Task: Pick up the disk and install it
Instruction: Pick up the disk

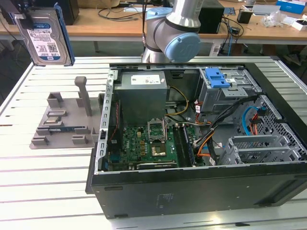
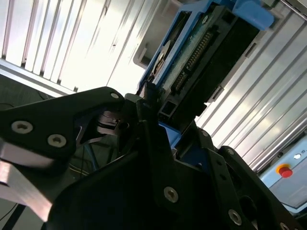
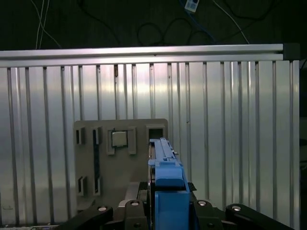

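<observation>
In the exterior view, the disk hangs in the air at the far side of the exterior view's left. It is upright, with its label facing the camera and blue rails along its long edges. The claw is clamped on the disk at its upper corner. Below the disk and nearer the camera, the grey holder stand sits on the slatted desk, and the disk is lifted clear of it. The open computer case lies on the exterior view's right. Toward its far right stands a grey drive cage with a blue latch on top. The arm rises behind the far side of the case.

In the second wrist view, the claw is closed tight on one end of the disk. The disk reaches away from the black fingers, showing its connector edge and a blue rail. The desk's pale slats lie beyond it.

In the first wrist view, the disk appears edge-on, blue rail uppermost, pinched in the claw with a black finger on each side. Past it, the holder stand rests on the desk, with the disk above it and not touching.
</observation>
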Action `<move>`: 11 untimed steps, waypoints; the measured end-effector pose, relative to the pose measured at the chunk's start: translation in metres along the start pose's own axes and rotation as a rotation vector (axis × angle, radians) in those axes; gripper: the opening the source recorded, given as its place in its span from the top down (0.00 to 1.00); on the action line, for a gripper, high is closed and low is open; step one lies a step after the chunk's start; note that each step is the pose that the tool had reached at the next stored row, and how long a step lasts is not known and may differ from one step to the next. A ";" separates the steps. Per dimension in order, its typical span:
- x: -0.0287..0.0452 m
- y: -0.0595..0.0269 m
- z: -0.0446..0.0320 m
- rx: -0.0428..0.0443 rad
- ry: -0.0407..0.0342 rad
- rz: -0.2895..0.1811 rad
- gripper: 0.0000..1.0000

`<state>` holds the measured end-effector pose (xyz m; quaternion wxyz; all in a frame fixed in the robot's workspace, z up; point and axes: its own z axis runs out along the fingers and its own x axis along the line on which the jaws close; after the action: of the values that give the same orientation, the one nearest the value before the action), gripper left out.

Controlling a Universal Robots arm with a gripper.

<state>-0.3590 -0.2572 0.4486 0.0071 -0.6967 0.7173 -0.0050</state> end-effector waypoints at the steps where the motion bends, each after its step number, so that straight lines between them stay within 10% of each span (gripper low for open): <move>1: 0.0000 0.0000 -0.0032 0.0001 -0.0001 0.000 0.63; 11: -0.0001 -0.0004 -0.0230 0.0000 0.0000 0.000 0.63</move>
<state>-0.3590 -0.2572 0.4716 0.0071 -0.6967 0.7173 -0.0050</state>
